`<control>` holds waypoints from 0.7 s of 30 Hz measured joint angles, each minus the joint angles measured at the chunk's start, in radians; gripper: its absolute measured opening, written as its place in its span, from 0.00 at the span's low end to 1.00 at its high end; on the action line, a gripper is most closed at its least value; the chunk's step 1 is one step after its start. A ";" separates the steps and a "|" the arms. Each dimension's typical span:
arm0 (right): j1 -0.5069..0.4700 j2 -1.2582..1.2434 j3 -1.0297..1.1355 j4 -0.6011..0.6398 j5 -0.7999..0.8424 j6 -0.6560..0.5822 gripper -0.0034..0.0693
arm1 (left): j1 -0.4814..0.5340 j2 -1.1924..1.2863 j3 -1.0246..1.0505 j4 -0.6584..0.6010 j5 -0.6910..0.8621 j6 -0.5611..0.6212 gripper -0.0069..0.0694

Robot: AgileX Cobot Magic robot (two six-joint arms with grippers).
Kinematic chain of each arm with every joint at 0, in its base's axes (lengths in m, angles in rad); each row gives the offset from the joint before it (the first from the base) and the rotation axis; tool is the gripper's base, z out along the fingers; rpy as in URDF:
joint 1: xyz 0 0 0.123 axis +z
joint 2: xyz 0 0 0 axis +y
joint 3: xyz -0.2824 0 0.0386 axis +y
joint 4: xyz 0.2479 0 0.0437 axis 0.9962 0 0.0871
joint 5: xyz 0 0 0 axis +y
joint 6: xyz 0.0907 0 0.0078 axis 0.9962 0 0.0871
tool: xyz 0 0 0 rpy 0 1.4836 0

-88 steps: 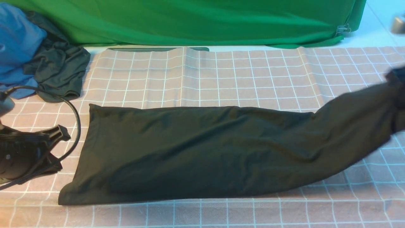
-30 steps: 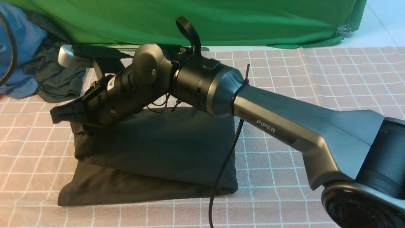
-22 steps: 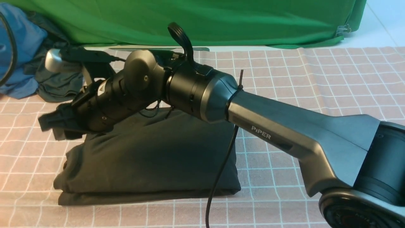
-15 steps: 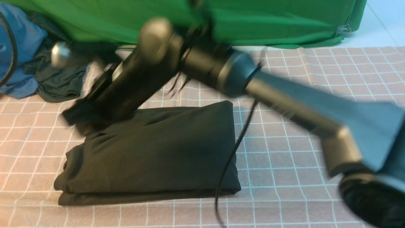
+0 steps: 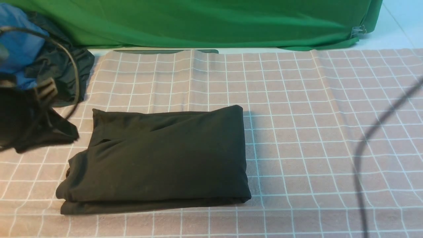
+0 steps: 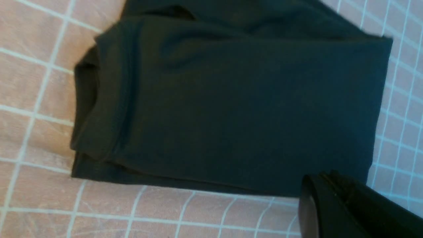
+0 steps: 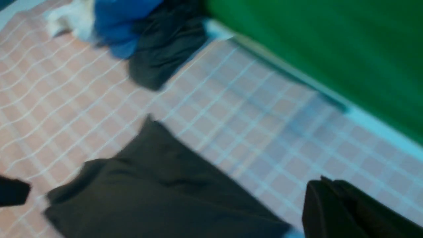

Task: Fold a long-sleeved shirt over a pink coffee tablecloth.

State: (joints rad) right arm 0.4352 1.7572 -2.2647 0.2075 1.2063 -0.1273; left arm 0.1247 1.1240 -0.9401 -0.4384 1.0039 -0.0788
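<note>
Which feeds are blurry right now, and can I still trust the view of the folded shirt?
Front view: shirt and tablecloth sharp; left end effector smeared, a cable streaked at right. Left wrist view: shirt mostly sharp, slightly soft. Right wrist view: heavy motion blur throughout.

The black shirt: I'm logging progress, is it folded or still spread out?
Folded. The long-sleeved shirt lies as a compact rectangle on the pink tablecloth, stacked layers showing along its near edge.
</note>
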 joint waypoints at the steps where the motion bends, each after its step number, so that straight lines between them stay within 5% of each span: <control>1: -0.020 -0.066 0.047 -0.039 0.001 0.000 0.10 | -0.020 0.000 0.012 0.002 -0.011 0.002 0.11; 11: -0.075 -0.631 0.593 -0.309 -0.139 0.088 0.10 | -0.087 0.000 0.032 0.010 -0.026 0.040 0.11; 16: -0.075 -0.922 0.891 -0.328 -0.368 0.182 0.10 | -0.087 0.000 0.032 0.011 -0.027 0.042 0.11; 21: -0.075 -0.972 1.031 -0.331 -0.326 0.287 0.10 | -0.087 -0.001 0.032 0.010 -0.021 0.049 0.11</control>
State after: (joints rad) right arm 0.3606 0.7847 -1.2335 -0.1234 0.8806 0.1597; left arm 0.0378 1.1234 -0.9085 -0.4286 0.9824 -0.0296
